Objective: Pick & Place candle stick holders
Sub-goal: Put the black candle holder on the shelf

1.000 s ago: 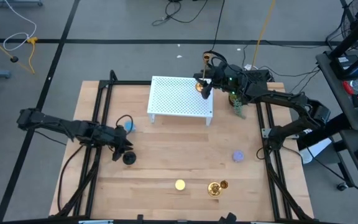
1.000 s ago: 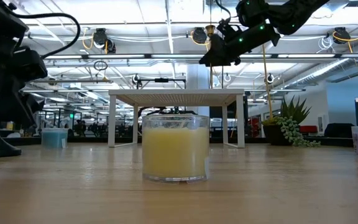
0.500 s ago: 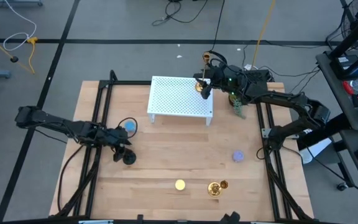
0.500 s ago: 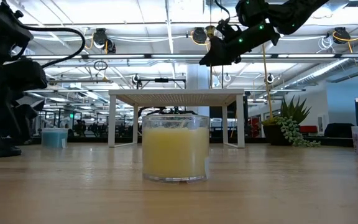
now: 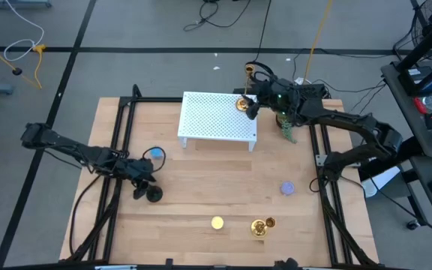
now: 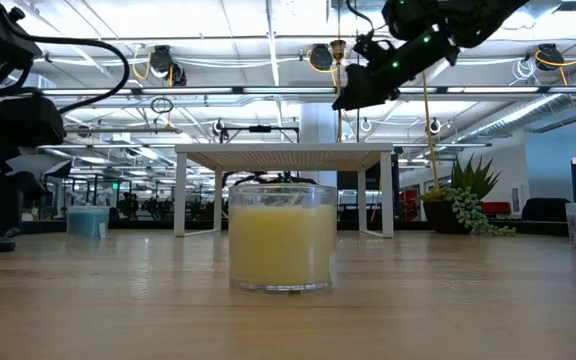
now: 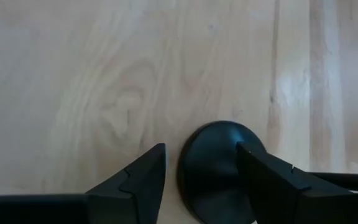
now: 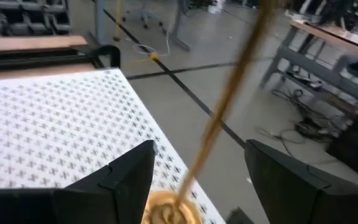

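Wooden table point(image 5: 201, 195), bare at frame centre. White perforated rack point(image 5: 216, 116) upper centre; gold holder point(image 5: 241, 104) at its right edge, between parted right gripper point(image 5: 251, 106) fingers. Left gripper point(image 5: 142, 187), parted, straddles black holder point(image 5: 154, 194) lower left. Second gold holder point(image 5: 259, 228) near bottom edge.

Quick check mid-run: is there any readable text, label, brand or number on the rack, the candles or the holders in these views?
None can be read in any view.
White perforated rack: only a hole pattern, no print.
Yellow candle: clear glass, no label visible.
Black candle stick holder, gold candle stick holder: plain surfaces.
Room equipment beyond the table: any markings are too small to read.
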Available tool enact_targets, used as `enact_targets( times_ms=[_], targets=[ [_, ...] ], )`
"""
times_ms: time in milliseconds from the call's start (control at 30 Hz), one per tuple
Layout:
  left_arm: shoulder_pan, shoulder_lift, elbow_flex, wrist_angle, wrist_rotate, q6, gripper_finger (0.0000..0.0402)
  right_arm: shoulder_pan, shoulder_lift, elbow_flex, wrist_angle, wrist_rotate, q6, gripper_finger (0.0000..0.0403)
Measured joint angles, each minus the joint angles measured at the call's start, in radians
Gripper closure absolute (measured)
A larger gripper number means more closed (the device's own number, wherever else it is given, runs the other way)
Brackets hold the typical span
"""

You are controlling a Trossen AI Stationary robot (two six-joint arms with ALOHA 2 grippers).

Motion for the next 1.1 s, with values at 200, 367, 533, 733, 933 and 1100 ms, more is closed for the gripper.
enact_targets(
  times_ms=[200, 367, 533, 733, 933, 1100],
  targets=[
    [0.0, 0.0, 0.005, -0.009, -0.073, 0.026, 0.0203, 0.009, -0.095, 0.0, -0.201, 0.002, 0.044, 0.0153],
    [0.0, 0.0, 0.098, -0.105, -0.104, 0.075, 0.0202, 0.05, -0.164, 0.0, -0.301, 0.002, 0.055, 0.0153],
    [-0.003, 0.003, 0.204, -0.25, -0.103, 0.05, 0.0202, 0.099, -0.209, 0.0, -0.315, 0.002, 0.055, 0.0153],
    [-0.03, 0.037, 0.251, -0.402, -0.056, -0.106, 0.0202, 0.151, -0.228, 0.0, -0.315, 0.002, 0.034, 0.0153],
    [-0.113, 0.106, 0.251, -0.379, 0.084, -0.187, 0.0202, 0.184, -0.228, 0.0, -0.315, 0.002, 0.012, 0.0153],
    [-0.209, 0.157, 0.251, -0.233, 0.037, -0.123, 0.0205, 0.202, -0.228, 0.0, -0.315, 0.002, 0.01, 0.0153]
  ],
)
